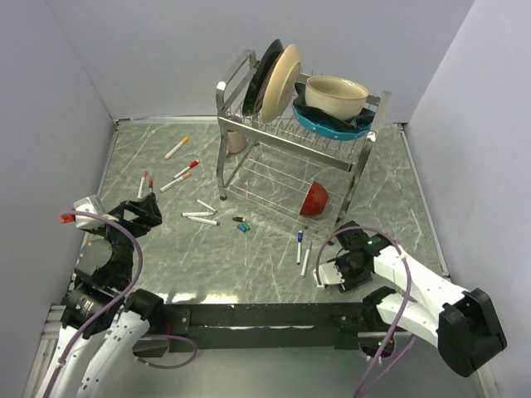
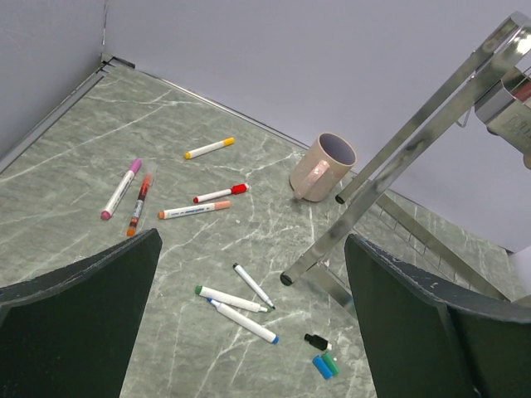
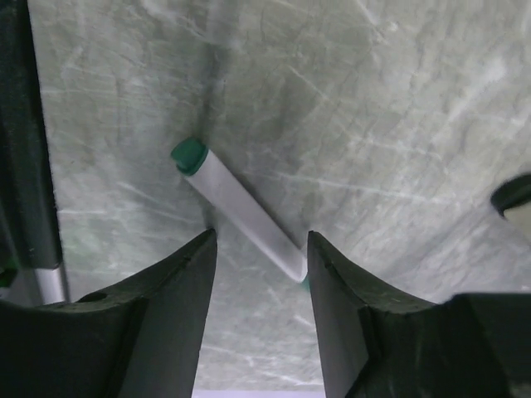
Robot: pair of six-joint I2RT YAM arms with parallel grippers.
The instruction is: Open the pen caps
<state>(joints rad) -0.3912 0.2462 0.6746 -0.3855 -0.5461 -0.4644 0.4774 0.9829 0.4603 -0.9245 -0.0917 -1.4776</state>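
Capped pens lie at the far left: yellow cap (image 2: pixel 192 153), red cap (image 2: pixel 240 189), pink cap (image 2: pixel 134 165), and two orange-ended pens (image 2: pixel 139 203) (image 2: pixel 195 210). Three uncapped pens (image 2: pixel 241 308) lie mid-table beside loose black (image 2: pixel 317 341), blue (image 2: pixel 322 367) and green (image 2: pixel 331 363) caps. My left gripper (image 2: pixel 253 240) (image 1: pixel 148 211) is open and empty, above the table. My right gripper (image 3: pixel 260 249) (image 1: pixel 325 274) is open and low over a white pen with a green end (image 3: pixel 189 155). The pen runs between its fingers and its lower end touches the right finger (image 3: pixel 332 290). A blue-capped pen (image 1: pixel 299 246) lies close by.
A steel dish rack (image 1: pixel 249 178) with plates and bowls stands at the back centre, its leg (image 2: pixel 286 279) near the loose caps. A beige mug (image 2: pixel 323 167) stands behind the leg. A red bowl (image 1: pixel 314 199) lies on the rack's lower shelf. Grey walls enclose the table.
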